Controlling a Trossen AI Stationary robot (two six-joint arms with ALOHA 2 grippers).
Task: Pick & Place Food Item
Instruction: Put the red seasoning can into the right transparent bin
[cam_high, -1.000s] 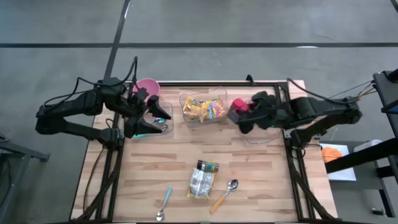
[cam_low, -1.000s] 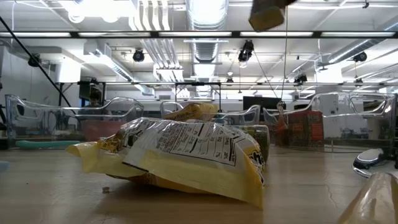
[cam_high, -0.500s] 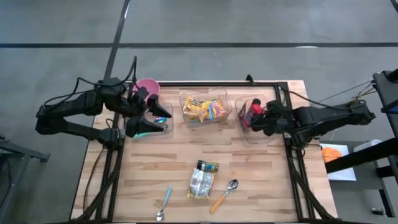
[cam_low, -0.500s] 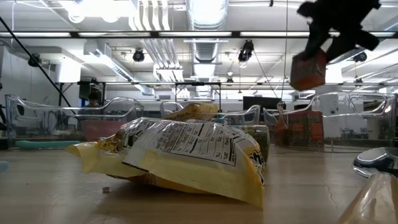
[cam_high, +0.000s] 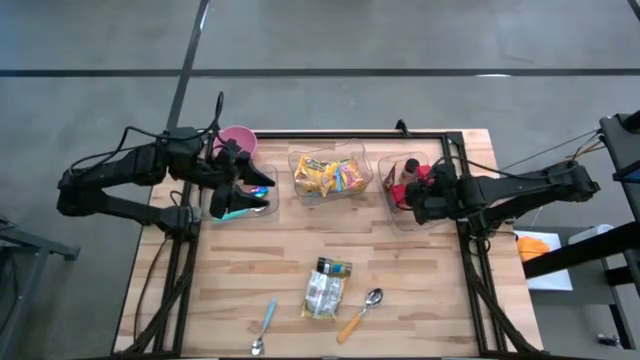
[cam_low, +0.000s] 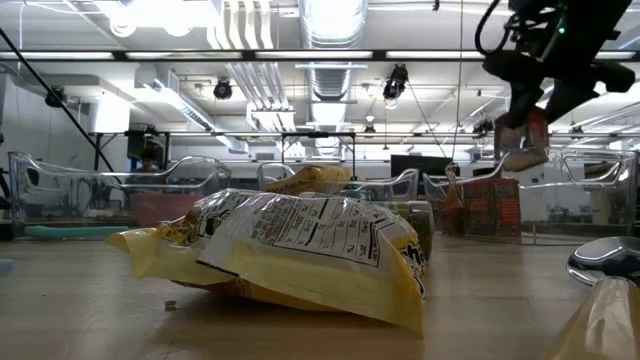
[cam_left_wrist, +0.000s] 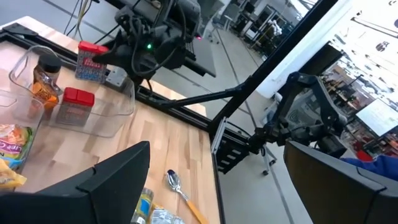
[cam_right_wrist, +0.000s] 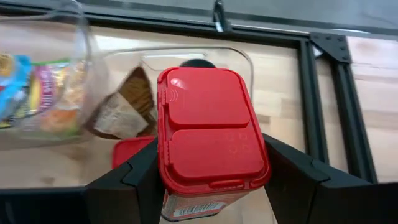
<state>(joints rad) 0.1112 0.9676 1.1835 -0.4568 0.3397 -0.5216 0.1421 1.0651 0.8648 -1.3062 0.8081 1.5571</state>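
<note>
Over the clear bin (cam_high: 408, 210) at the right of the high view, the right gripper (cam_high: 425, 193) holds a red-lidded spice container (cam_right_wrist: 208, 146) clamped between its two fingers — the wrist view looks straight down on the container's flip-top lid, with the bin's contents beneath it: another red-lidded container (cam_left_wrist: 76, 101) and a dark-capped spice jar (cam_left_wrist: 45, 76). In the low view the gripped container (cam_low: 525, 135) hangs at upper right, above the bin's rim and clear of the table. The left gripper (cam_high: 240, 183) waits at the left of the high view over a clear bin (cam_high: 262, 207) holding utensils, its fingers standing wide apart and holding nothing, a pink cup (cam_high: 236, 138) just behind it. Between the two bins, at upper centre, a third clear bin (cam_high: 329, 178) holds colourful snack packets. On the wooden table (cam_high: 420, 290) toward the bottom of the high view lie a yellow snack bag (cam_high: 328, 287), an orange-handled spoon (cam_high: 361, 313) to its right and a blue-handled spoon (cam_high: 265, 328) to its left — all well apart from both grippers.
</note>
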